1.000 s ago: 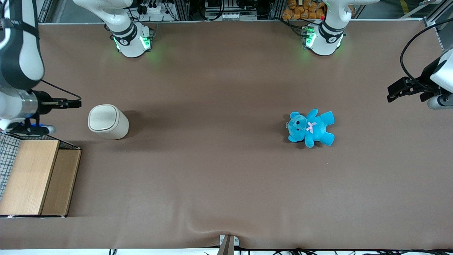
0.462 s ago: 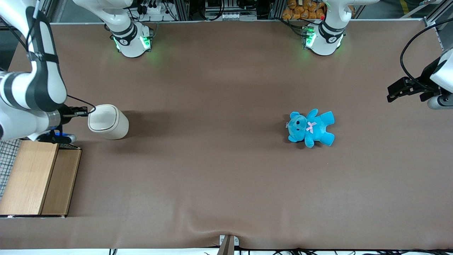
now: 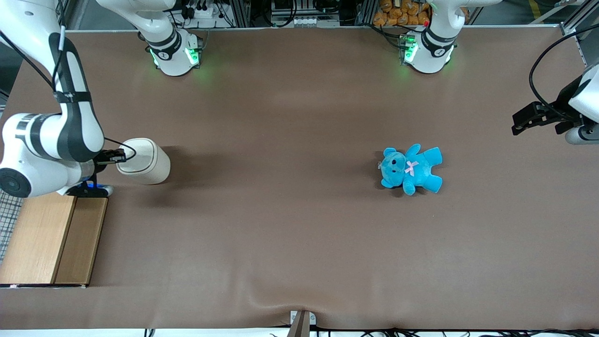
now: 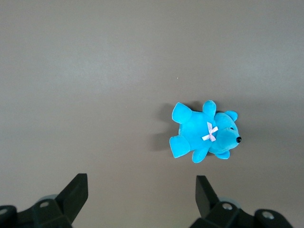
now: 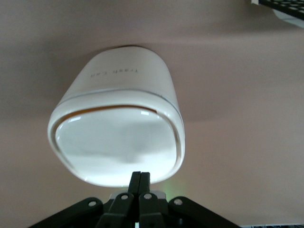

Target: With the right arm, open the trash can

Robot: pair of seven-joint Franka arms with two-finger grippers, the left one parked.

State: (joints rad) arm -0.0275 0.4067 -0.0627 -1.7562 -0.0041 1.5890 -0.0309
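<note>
Shown at the approach step: the right arm (image 3: 51, 140) has its gripper (image 3: 115, 156) at the rim of the trash can (image 3: 142, 160), on the edge that faces the working arm's end of the surface (image 3: 299, 224). In the right wrist view the jaws are pressed together with nothing between them, and their tips meet the edge of the lid (image 5: 116, 147); whether they touch it or hang just above it cannot be told. The trash can stands upright, with the wooden box (image 3: 47, 241) nearer the front camera than it and the blue teddy (image 3: 411, 169) well apart from it, toward the parked arm's end. The lid looks nearly flush, with only a thin seam showing, so opening is judged not yet done. The next move probably calls for a short, steady press on that edge to tip the lid, without shoving the light can sideways.
</note>
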